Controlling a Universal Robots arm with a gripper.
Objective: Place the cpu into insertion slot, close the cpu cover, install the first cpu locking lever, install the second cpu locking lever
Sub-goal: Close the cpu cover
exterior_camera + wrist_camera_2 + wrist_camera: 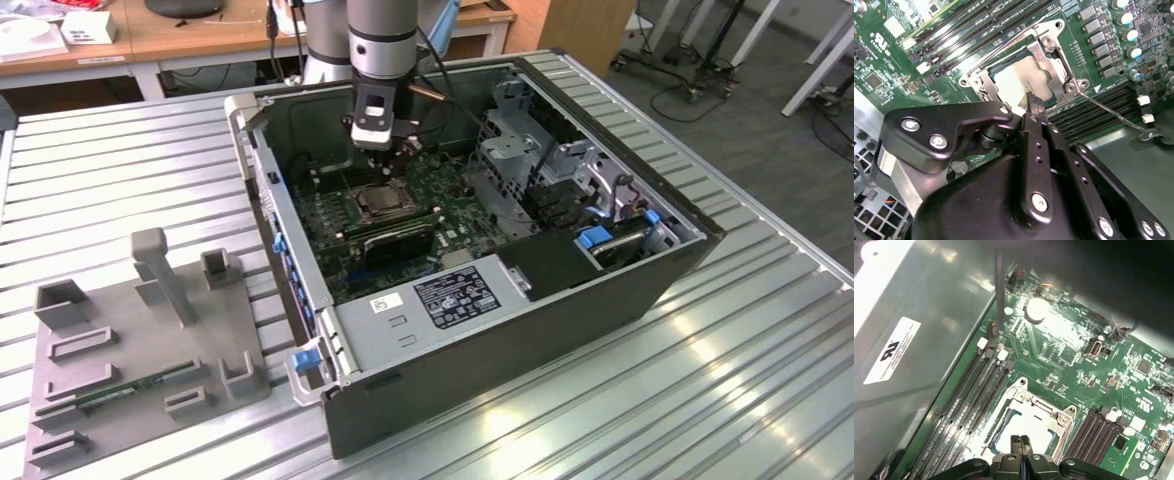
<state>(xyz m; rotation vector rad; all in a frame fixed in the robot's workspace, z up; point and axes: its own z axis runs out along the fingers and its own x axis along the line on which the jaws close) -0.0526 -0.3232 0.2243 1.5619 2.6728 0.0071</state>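
Observation:
The cpu (1016, 80) lies flat in the insertion slot (1004, 412) on the green motherboard (447, 190), its silver-grey top showing through the window of the cpu cover (1054, 57), which is folded down over it. One thin wire lever (1009, 42) runs along the socket's edge. A second lever (1114, 112) angles out over the memory slots. My gripper (1034, 102) hangs just above the socket's edge with its fingers shut together and nothing between them; in the exterior view the gripper (388, 160) reaches down into the open case.
The open computer case (641, 270) surrounds the board, with a drive cage (527, 150) at the exterior view's right and a power supply (441, 295) in front. Long black memory slots (971, 400) flank the socket. A grey fixture tray (134, 340) lies on the table at the exterior view's left.

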